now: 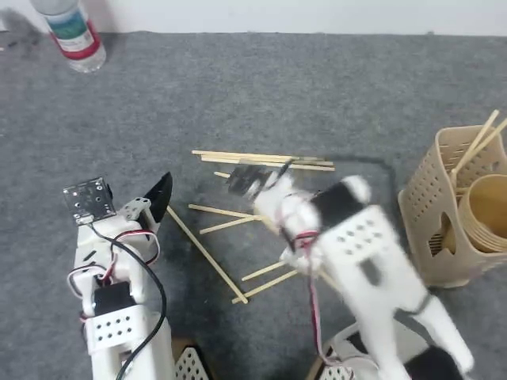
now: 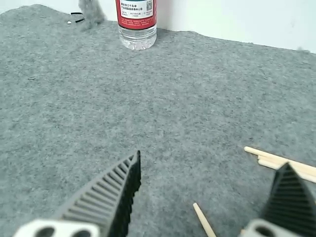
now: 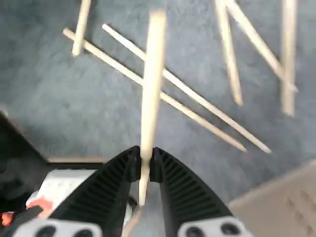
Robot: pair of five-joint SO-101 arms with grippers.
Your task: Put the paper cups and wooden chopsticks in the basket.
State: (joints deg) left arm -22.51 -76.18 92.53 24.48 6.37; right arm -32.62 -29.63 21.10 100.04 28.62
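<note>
High view looks steeply down over the mat [image 1: 238,87]. Left wrist camera, low over it, faces the bottle [image 2: 137,24] in the high view's upper left; right wrist camera peers closely down on the chopsticks [image 3: 153,59]

Left arm [image 1: 119,305] jaws spread, right arm [image 1: 360,241] jaws clamped.

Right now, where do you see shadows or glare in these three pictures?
High view: even light, no glare on the grey mat, thin shadows beside the loose chopsticks. Left wrist view: small highlights on the water bottle. Right wrist view: the chopstick in the right end effector looks brightly lit.
</note>
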